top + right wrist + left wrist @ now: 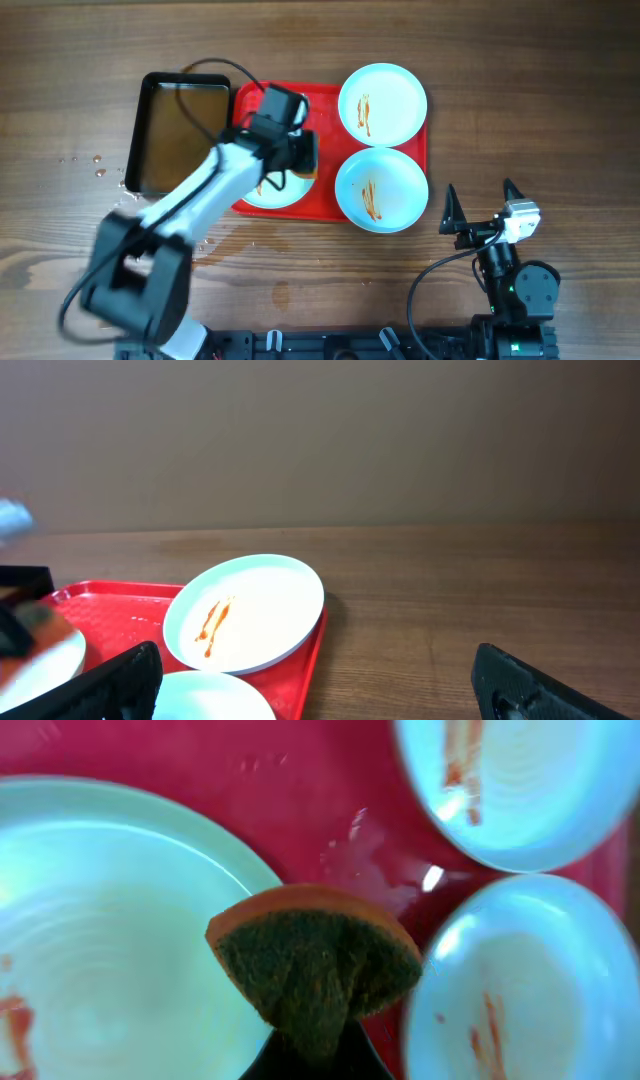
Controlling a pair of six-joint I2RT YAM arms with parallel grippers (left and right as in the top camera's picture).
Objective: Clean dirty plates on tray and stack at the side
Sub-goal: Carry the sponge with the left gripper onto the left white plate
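Left wrist: the sponge [315,970] pinched in the left fingers [310,1065] could be dragged off the plate [120,950]; right fingers [120,680] are spread.

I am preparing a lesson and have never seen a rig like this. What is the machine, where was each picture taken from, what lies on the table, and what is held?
Two robot arms stand at a wooden table. One picture looks down from above; the other two come from a camera on each arm's wrist. A large red plastic tray carries three round pale plates streaked with orange-brown sauce. Beside the tray sits a black rectangular pan of brownish water. The left gripper is shut on an orange sponge with a dark scouring face, over one plate's edge. The right gripper is open, holding nothing.
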